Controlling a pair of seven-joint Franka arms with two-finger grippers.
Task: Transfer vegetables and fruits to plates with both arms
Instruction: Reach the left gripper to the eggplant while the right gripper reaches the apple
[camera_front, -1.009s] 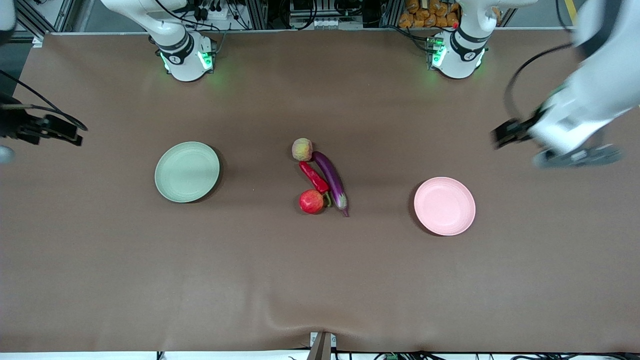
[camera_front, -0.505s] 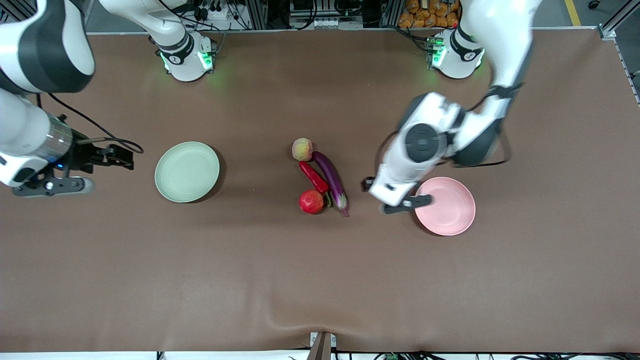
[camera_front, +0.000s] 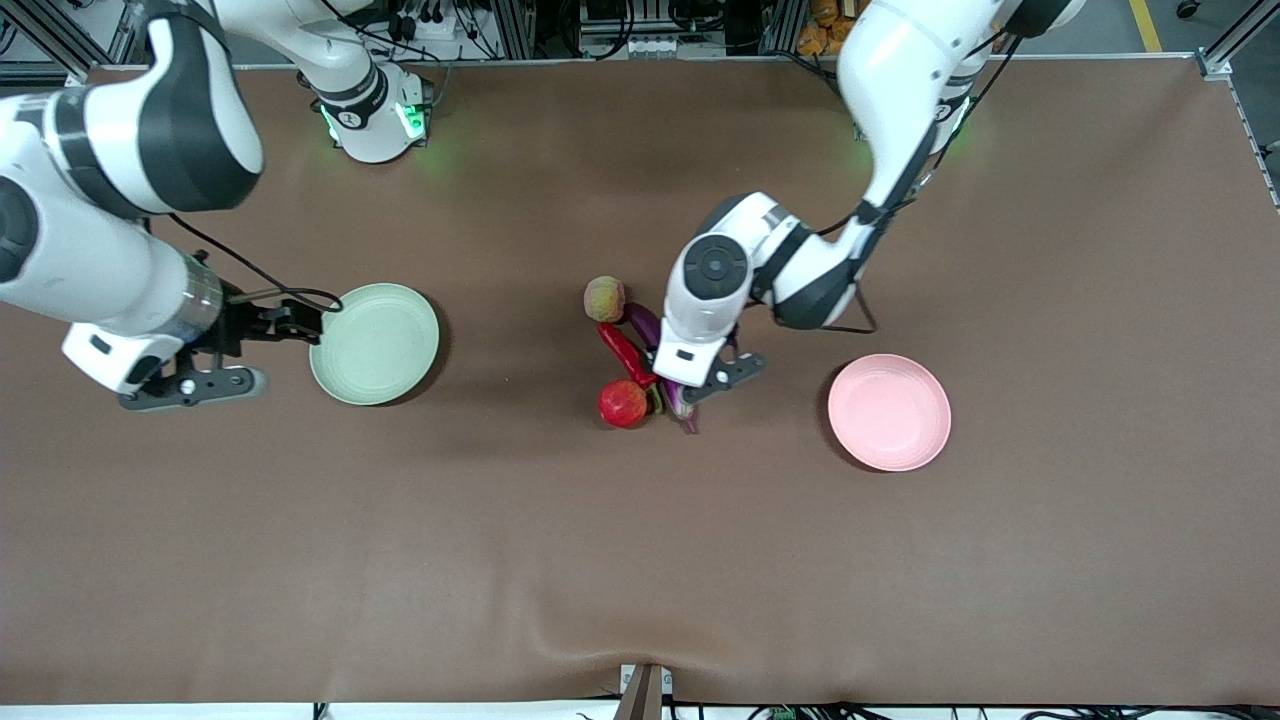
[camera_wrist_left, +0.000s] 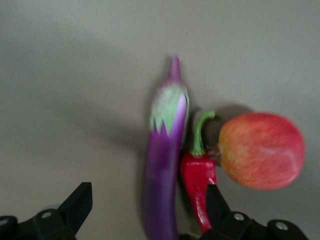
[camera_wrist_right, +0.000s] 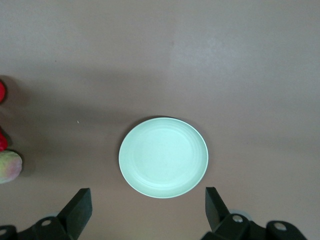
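While the 4 pieces of produce lie bunched at mid-table, I see the left gripper (camera_front: 690, 378) hanging over the long glossy purple eggplant (camera_wrist_left: 165, 165), its 2 fingers (camera_wrist_left: 75, 205) spread wide to either side of it, not touching. The short red chili pepper (camera_front: 626, 352) lies against the eggplant, its green stem by the round red apple (camera_front: 623, 403), which is nearest the front camera. The yellowish-pink peach (camera_front: 604, 298) is farthest from it.

The right gripper (camera_front: 225, 355) hangs over bare table just beside the pale green round plate (camera_wrist_right: 163, 157), fingers wide apart and holding nothing.

The pale pink round plate (camera_front: 889, 412) lies toward the left arm's end of the brown table (camera_front: 640, 560).
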